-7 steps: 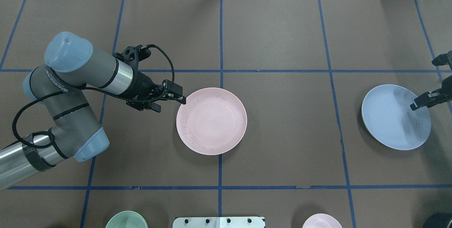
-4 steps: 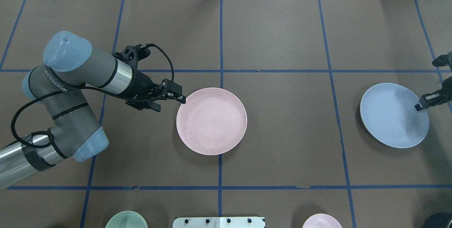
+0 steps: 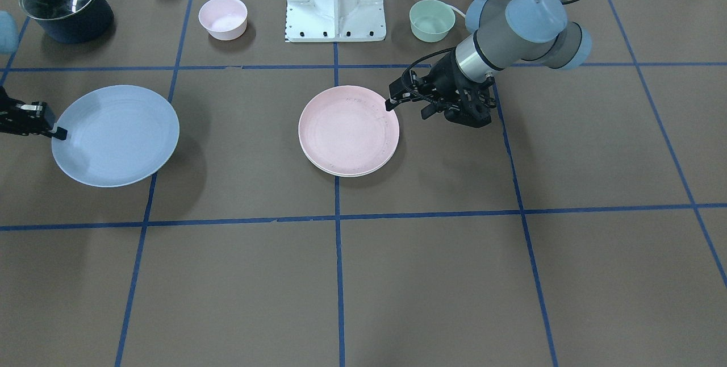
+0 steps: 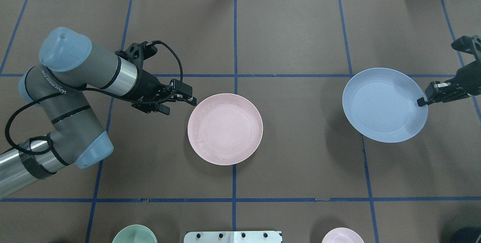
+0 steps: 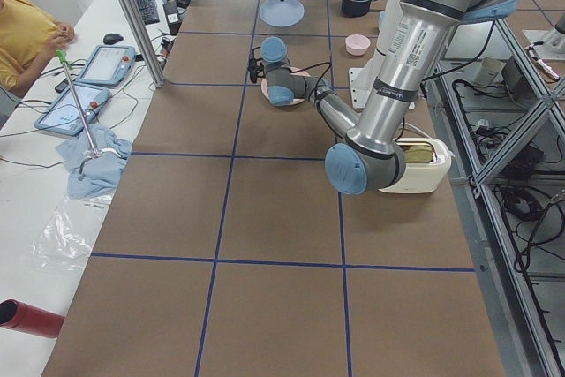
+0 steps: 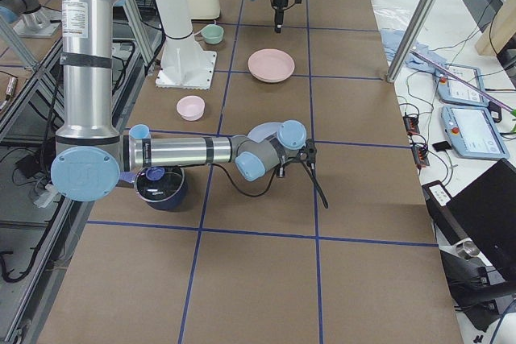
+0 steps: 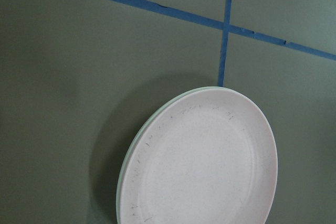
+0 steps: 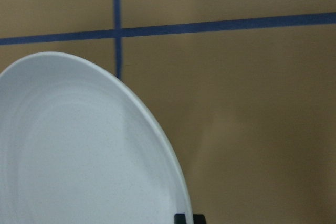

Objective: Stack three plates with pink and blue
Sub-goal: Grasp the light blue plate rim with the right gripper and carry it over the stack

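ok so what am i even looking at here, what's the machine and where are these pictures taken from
It is a robot with two arms at a table. Two pictures look down on the table, one from behind the robot, one facing it; two look along it from the ends; two come from wrist cameras. In the middle a pink plate lies on a cream plate. The left end effector is beside them, holding nothing. The right end effector grips a blue plate by its rim, raised off the table.
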